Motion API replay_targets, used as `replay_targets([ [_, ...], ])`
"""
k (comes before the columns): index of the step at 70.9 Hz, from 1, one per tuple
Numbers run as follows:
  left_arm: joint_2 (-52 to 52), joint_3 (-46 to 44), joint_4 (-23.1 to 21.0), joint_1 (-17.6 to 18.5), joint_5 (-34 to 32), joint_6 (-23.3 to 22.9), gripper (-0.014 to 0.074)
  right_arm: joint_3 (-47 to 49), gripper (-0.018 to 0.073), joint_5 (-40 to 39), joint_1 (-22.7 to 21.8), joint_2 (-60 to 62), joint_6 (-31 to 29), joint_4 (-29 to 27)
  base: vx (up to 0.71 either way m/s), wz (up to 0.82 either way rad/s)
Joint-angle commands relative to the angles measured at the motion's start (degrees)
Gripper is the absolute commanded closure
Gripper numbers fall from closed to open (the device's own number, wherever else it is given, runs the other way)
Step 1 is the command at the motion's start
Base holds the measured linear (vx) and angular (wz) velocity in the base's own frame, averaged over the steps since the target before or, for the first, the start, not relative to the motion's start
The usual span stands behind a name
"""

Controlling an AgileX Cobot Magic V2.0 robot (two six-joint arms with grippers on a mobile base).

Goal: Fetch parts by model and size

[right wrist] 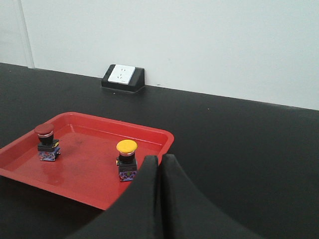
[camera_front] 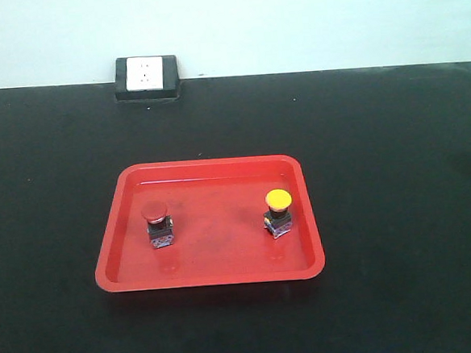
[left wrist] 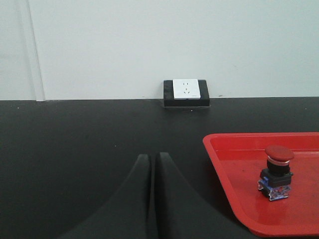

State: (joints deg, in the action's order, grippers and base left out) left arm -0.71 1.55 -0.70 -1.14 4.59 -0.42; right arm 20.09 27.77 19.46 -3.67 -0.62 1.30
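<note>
Both push-button switches stand upright in the red tray (camera_front: 207, 169) on the black surface (camera_front: 400, 213), well apart from each other. The red-capped switch (camera_front: 157, 223) sits on the tray's left half, the yellow-capped switch (camera_front: 277, 211) on its right half, each on a small black-and-blue base.

The left pincer (left wrist: 152, 162) is clenched, its two dark fingers pressed tip to tip with nothing between them. It hangs over bare surface outside the tray's left edge; the red-capped switch lies to its right, apart from it, inside the tray.

The right pincer (right wrist: 159, 160) is clenched as well, and empty. In its wrist view the yellow-capped switch stands just beside the fingertips, to their left, near the tray's right rim; contact cannot be judged.

A white wall socket (camera_front: 146, 74) in a black housing sits at the surface's far edge against the pale wall.
</note>
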Motion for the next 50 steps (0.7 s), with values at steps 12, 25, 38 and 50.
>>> replay_targets([
  [12, -0.7, 0.3, -0.2, 0.2, -3.7, 0.1, 0.0603, 1.4, 0.0569, -4.1, -0.3, -1.1, -0.2, 0.1, 0.00, 0.00],
  [25, -0.7, 0.3, -0.2, 0.2, -3.7, 0.1, 0.0603, 1.4, 0.0569, -4.1, -0.3, -1.1, -0.2, 0.1, 0.00, 0.00],
  [38, -0.7, 0.3, -0.2, 0.2, -3.7, 0.1, 0.0603, 1.4, 0.0569, -4.1, -0.3, -1.1, -0.2, 0.1, 0.00, 0.00],
  [50, -0.7, 0.3, -0.2, 0.2, -3.7, 0.1, 0.0603, 0.6, 0.0569, -4.3, -0.5, -0.4, -0.2, 0.2, 0.00, 0.00],
])
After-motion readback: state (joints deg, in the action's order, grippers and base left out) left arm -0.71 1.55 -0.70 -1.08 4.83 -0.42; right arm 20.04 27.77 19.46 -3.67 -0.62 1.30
